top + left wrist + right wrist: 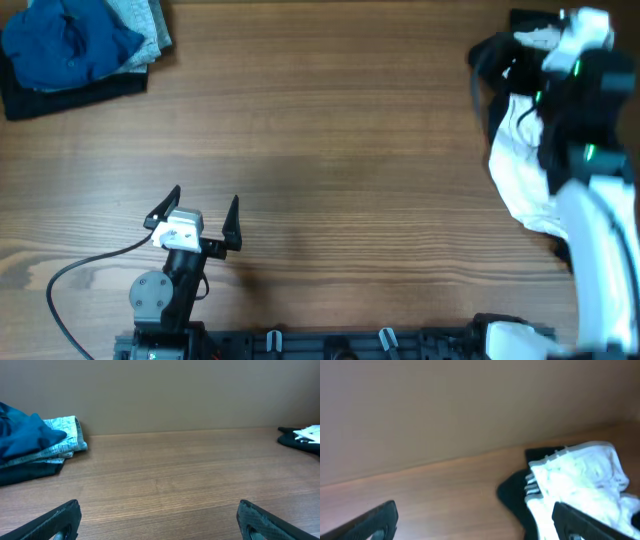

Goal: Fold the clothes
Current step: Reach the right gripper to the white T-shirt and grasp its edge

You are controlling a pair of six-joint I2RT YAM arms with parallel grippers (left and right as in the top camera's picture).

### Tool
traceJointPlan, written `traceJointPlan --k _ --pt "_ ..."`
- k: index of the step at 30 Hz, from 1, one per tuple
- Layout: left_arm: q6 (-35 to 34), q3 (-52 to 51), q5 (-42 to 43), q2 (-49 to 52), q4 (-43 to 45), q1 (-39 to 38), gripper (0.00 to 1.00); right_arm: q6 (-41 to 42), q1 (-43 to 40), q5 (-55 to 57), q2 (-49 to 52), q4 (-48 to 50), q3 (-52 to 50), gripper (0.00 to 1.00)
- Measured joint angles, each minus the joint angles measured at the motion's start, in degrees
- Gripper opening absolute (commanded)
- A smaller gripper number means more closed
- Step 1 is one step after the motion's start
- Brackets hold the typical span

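The white T-shirt (515,165) lies crumpled at the table's right edge, partly on a black garment (484,62). In the right wrist view the shirt (580,477) shows a small black-and-white striped part (532,485) over the black garment (512,496). My right gripper (475,520) is open and hovers above the pile; its right finger is in front of the white fabric and holds nothing. From overhead the right arm (585,60) hides part of the shirt. My left gripper (197,215) is open and empty near the front left, far from the shirt.
A stack of folded blue and grey garments (75,45) lies on a dark one at the back left corner, also in the left wrist view (35,442). The left arm's cable (70,275) loops on the table at the front left. A wall stands behind the table's far edge.
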Motion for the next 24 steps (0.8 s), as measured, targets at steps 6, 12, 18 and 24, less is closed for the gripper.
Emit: traceJointPlan --k 6,12,18,24 --pt "0.00 0.00 0.00 0.00 0.00 0.00 1.00 -3.98 -6.82 -0.83 18.14 -17.79 21.90 1.00" --pt "0.00 0.00 0.00 0.00 -0.02 0.00 1.00 -4.94 -12.81 -1.77 28.98 -20.50 26.80 1.00" --pt "0.00 0.00 -0.02 0.00 -0.02 0.00 1.00 -5.16 -13.79 -1.60 31.67 -18.49 26.82 0.99" --pt "0.00 0.00 0.00 0.00 0.00 0.00 1.00 -4.81 -13.62 1.25 36.00 -17.99 27.80 1.00"
